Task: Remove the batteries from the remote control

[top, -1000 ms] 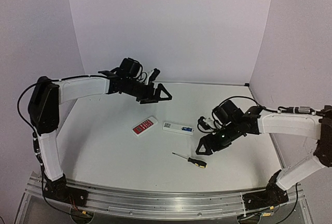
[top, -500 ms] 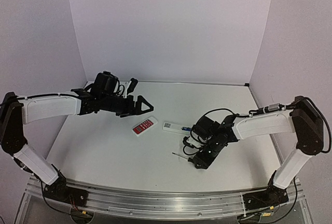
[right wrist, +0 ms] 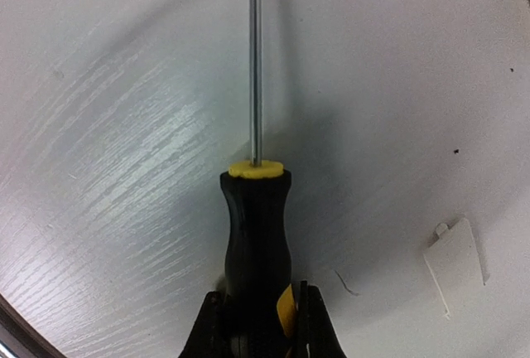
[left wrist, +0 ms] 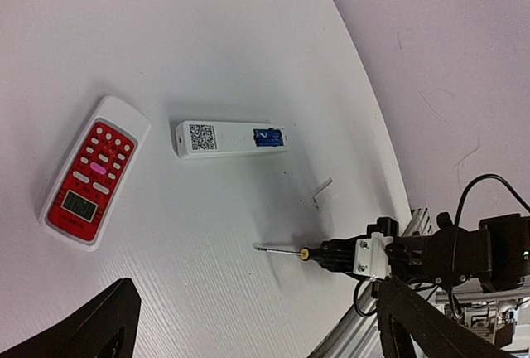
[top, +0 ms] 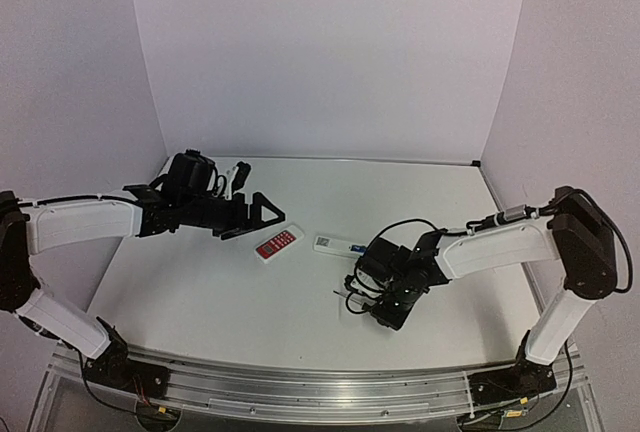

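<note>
The remote control point(top: 342, 246) point(left wrist: 230, 137) lies back-up at mid-table, its compartment uncovered. The blue batteries point(left wrist: 268, 136) sit inside it. My right gripper point(top: 388, 304) point(right wrist: 258, 302) is low on the table, in front and to the right of the remote. It is shut on the black and yellow handle of a screwdriver point(right wrist: 255, 234) point(left wrist: 319, 253), whose shaft points away along the table. My left gripper point(top: 262, 220) point(left wrist: 257, 333) hangs open and empty above the table, left of the remote.
A red-faced remote point(top: 278, 243) point(left wrist: 95, 171) lies just left of the white one. The small flat white cover piece point(right wrist: 455, 263) point(left wrist: 322, 190) rests on the table between the white remote and the screwdriver.
My right gripper came down and left onto the screwdriver and closed on its handle. My left arm drew back to the left and toward the front, still open.
</note>
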Controlling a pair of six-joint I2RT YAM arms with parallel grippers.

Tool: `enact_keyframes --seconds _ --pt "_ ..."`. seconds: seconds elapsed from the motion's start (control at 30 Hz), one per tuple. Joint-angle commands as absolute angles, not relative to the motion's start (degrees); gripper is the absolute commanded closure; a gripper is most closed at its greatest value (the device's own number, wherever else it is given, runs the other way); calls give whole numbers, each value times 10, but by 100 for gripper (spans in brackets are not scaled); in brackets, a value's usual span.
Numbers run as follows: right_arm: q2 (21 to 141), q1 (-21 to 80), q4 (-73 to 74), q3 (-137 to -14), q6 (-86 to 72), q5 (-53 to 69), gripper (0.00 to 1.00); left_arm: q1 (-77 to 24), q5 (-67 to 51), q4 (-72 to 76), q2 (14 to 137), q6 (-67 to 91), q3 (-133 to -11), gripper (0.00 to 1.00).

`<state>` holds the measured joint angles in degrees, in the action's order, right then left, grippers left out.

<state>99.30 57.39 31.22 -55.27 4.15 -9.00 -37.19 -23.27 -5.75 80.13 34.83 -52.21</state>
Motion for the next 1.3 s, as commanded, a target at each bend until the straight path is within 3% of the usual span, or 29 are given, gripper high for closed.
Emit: enact_keyframes --seconds 0.0,0.27,0.63,1.03,1.23,1.27 --pt "931 605 323 -564 100 -186 99 -374 -306 4 792 396 -503 0" --pt "832 613 324 -587 122 -98 100 -376 -493 148 841 420 -483 3" --pt "777 614 328 -605 122 -64 100 -425 -579 176 904 422 -526 23" --pt "780 614 330 -606 140 -92 100 -444 -608 228 970 469 -568 65" --pt "779 614 331 -607 152 -83 100 -446 -618 245 990 486 -576 99" --pt "779 614 331 -606 153 -84 100 -447 -619 252 992 490 -575 100"
